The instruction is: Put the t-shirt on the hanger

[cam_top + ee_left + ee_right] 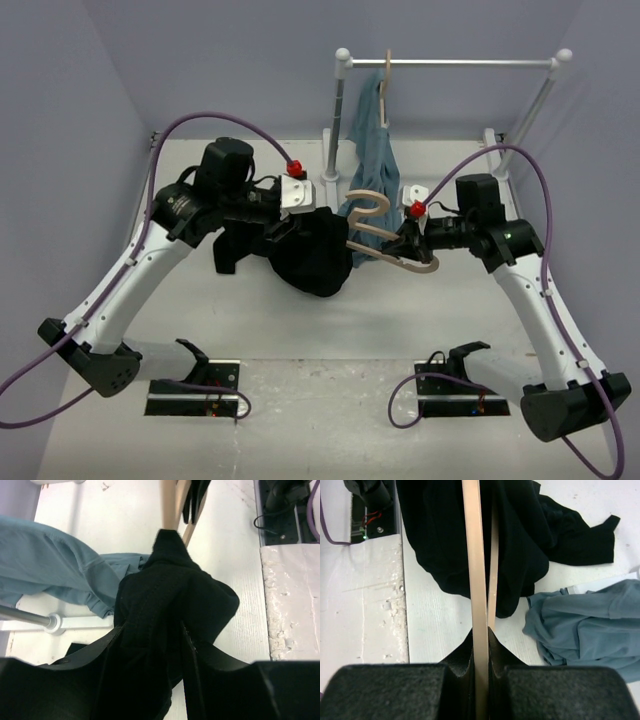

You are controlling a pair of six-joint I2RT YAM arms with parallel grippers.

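The black t-shirt (312, 258) hangs bunched in mid-table, held up by my left gripper (290, 226), which is shut on its cloth; in the left wrist view the shirt (170, 600) fills the space between the fingers. The tan wooden hanger (385, 246) lies level beside the shirt, one arm running into the black cloth. My right gripper (408, 240) is shut on the hanger's other arm; in the right wrist view the hanger (474, 570) runs straight out from between the fingers into the t-shirt (520, 530).
A blue-grey garment (370, 140) hangs on a second hanger from the white rail (450, 63) at the back, its hem reaching the table behind the hanger. Two black stands (195, 385) (455, 385) sit at the near edge.
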